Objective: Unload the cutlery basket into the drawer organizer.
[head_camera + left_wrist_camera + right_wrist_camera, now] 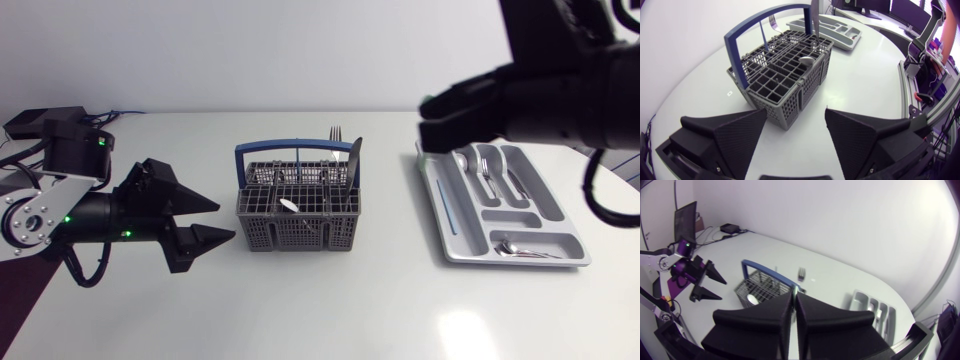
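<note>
Cutlery basket: the grey mesh cutlery basket point(300, 222) is set upright at the middle of the table point(330, 310), its blue handle point(290, 147) arched across the top.
Basket contents: a fork point(335, 133) and a knife point(354, 162) are stood upright at the back corner nearest the organizer, their tops projecting above the rim, so they are judged easy to pinch from above. A spoon point(288, 204) is laid low near the middle cells, bowl up.
Drawer organizer: the grey drawer organizer point(452, 215) is placed well apart from the basket, on the right arm's side. Sorted cutlery is seen in its far lengthwise compartments, and one more piece point(520, 248), probably a spoon, is laid in the near crosswise one.
Left gripper: the left gripper point(225, 220) is held low beside the basket's left end, apart from it, fingers spread wide with nothing between them. It is pointed at the basket wall, perhaps so the basket can be steadied.
Right gripper: the right gripper point(794, 295) is raised high above the table, between basket and organizer. Its fingers are pressed together, and nothing is seen gripped.
Progress: the unloading is judged partly done, since at least three pieces are in the basket.
Next move: the gripper would have to be opened and lowered onto the fork or knife.
</note>
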### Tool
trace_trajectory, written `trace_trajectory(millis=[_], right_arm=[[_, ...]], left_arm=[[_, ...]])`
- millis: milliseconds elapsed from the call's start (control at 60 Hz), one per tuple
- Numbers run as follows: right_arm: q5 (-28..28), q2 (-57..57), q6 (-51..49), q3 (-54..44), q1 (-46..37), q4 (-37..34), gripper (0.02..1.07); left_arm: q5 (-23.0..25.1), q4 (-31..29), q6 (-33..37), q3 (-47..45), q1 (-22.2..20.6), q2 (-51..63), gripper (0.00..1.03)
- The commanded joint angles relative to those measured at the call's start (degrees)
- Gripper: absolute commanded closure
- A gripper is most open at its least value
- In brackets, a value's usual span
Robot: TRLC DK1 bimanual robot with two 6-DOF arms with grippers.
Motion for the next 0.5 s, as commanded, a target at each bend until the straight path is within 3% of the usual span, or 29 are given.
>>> trace_trajectory(millis=[0,217,367,483], right_arm=[[0.43,-4.75,-3.12,-5.19,-5.19,-2.37,1.01],[-6.17,-14.59,-12.26,-19.86,-26.55,-2.45,1.01],[-11.18,-15.56,-20.0,-26.9,-40.52,1.76,1.01],[-12.41,-13.89,-23.86,-30.85,-45.71,6.86,1.01]], left_arm=[[-2.03,-1.09,-2.51,2.62,-3.0,-1.45,0.23],[-5.37,-1.71,-3.82,3.85,-7.04,-1.8,0.23],[-5.81,-2.15,-4.35,4.38,-8.01,-1.8,0.23],[-6.51,-2.06,-4.35,4.38,-8.8,-1.63,0.23]])
